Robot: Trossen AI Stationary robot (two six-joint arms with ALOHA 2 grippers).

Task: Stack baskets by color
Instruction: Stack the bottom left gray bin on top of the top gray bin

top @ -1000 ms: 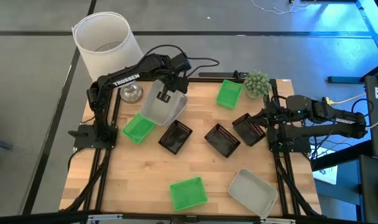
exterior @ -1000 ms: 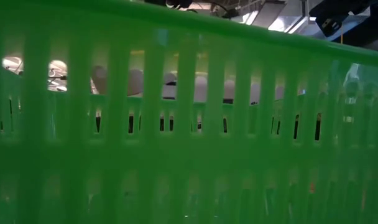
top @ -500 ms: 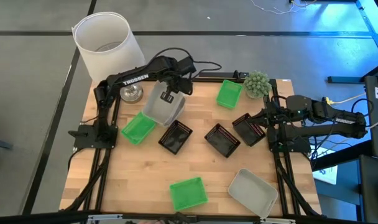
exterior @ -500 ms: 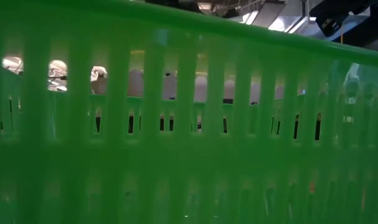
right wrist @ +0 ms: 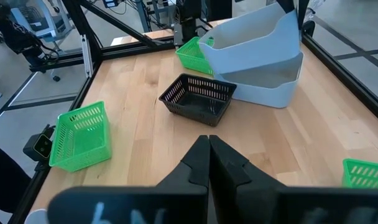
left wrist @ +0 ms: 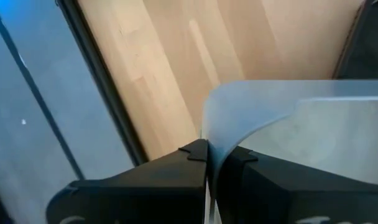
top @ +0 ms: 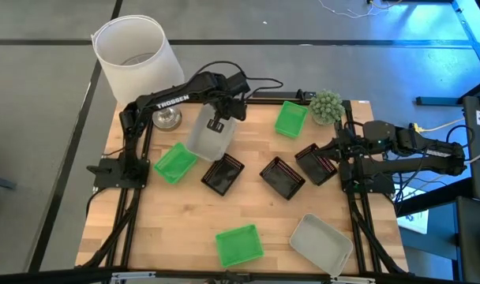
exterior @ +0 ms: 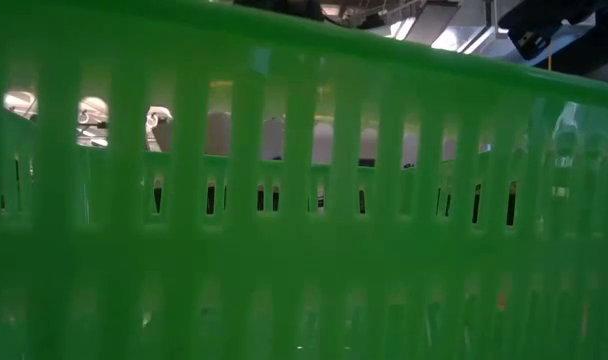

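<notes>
The left gripper [top: 217, 124], upper middle of the high view, has its jaws clamped on the rim of a grey-white basket [top: 206, 134], tilted over another grey-white basket [right wrist: 270, 84] on the surface [top: 177, 221]. The right gripper [top: 328, 147], jaws together, waits at right by a black basket [top: 316, 165].
</notes>
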